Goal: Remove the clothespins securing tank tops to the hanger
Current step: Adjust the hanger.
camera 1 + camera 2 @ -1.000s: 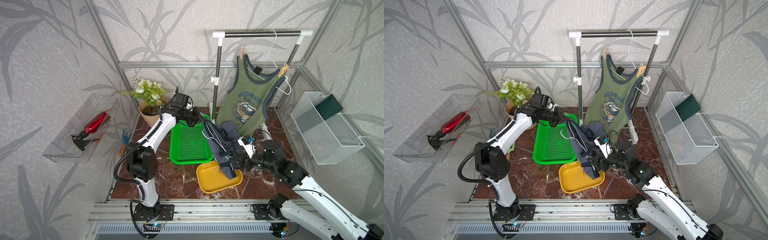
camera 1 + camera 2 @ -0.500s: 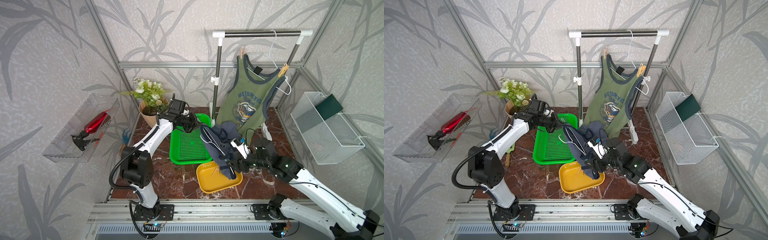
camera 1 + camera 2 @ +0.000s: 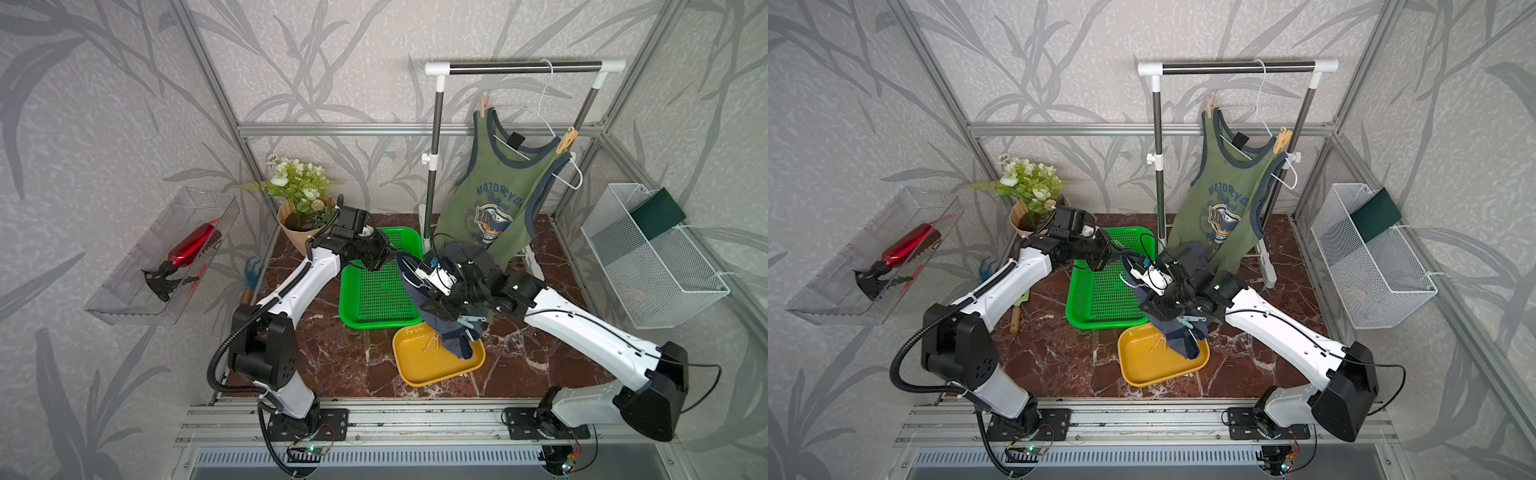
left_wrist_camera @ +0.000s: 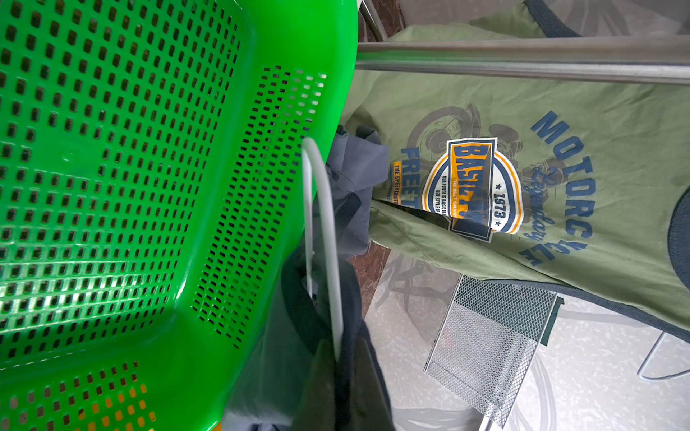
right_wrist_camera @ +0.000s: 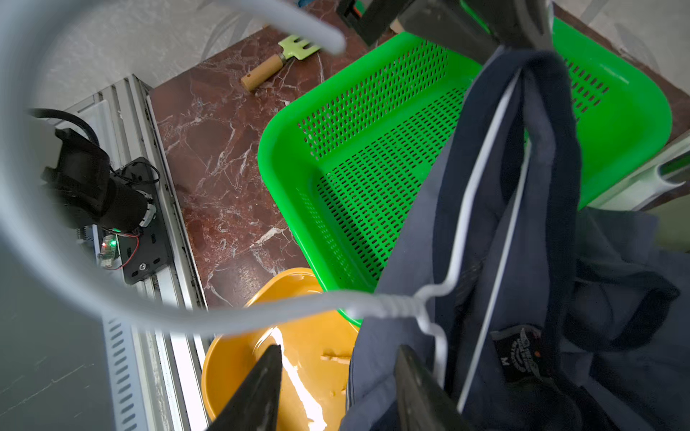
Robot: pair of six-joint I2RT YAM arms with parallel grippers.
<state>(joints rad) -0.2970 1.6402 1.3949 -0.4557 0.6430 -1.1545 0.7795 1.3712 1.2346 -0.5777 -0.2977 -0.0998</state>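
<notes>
Clothespins (image 3: pixel 483 106) status: two still pin the green tank top (image 3: pixel 494 195) on the far rack (image 3: pixel 523 68). A teal one (image 3: pixel 1190 321) seems clipped to the blue top (image 3: pixel 457 345), and one pale pin (image 3: pixel 432 343) sits in the yellow tray (image 3: pixel 419 365). Left end effector (image 3: pixel 392 257) clamps the hanger (image 5: pixel 384 308); right end effector (image 5: pixel 339 349) gapes beside the fabric.

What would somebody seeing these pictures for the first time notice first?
The bright green tray in the middle of the marble floor grabs the eye. Beside it the left gripper holds up a white hanger carrying a slate-blue tank top, dangling over a yellow tray. Behind, an olive tank top hangs from the rack.
</notes>
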